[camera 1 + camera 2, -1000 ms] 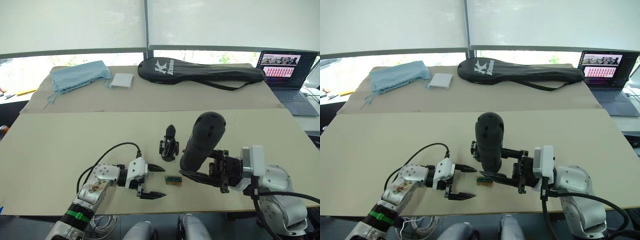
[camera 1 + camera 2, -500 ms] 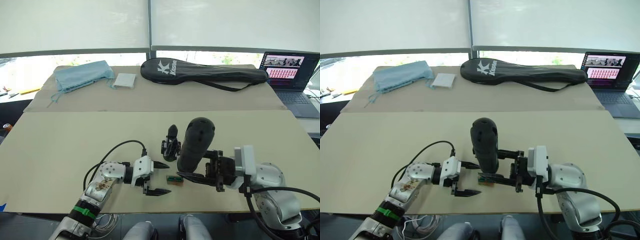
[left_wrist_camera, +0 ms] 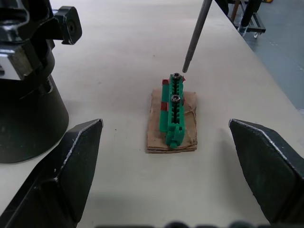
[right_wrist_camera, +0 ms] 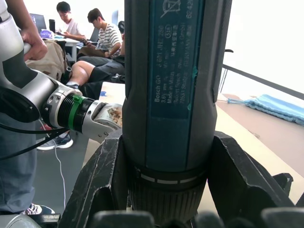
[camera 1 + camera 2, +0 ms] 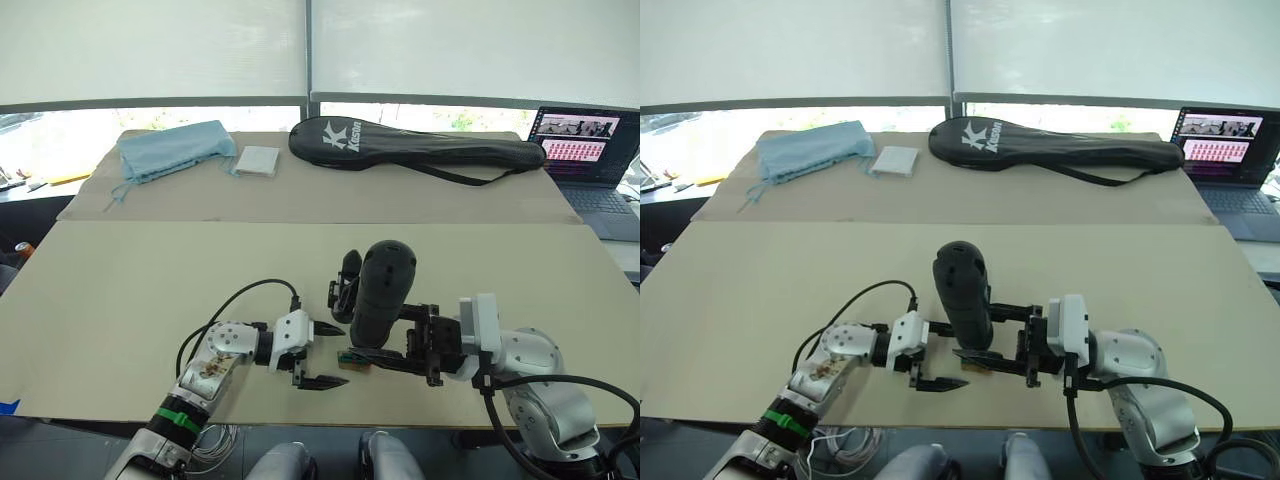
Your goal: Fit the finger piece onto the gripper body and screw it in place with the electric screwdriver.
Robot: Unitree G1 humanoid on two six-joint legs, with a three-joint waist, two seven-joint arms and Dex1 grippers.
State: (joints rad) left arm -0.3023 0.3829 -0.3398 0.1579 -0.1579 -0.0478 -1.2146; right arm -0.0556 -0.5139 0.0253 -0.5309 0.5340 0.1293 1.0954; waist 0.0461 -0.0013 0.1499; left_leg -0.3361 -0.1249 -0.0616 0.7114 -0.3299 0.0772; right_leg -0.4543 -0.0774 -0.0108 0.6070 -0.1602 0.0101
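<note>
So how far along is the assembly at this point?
Early stage. In hand: the right tool grips the electric screwdriver, its bit over a green screw holder. The left tool hangs open beside it. The gripper body stands untouched, so fitting and screwing remain.

A long beige table (image 5: 120, 290) fills the foreground, a second table (image 5: 300, 200) butted behind it. White roller blinds (image 5: 150, 50) cover wide windows, daylight glowing beneath them. A laptop (image 5: 590, 150) sits open at the far right. People (image 4: 102, 40) sit at desks beyond
</note>
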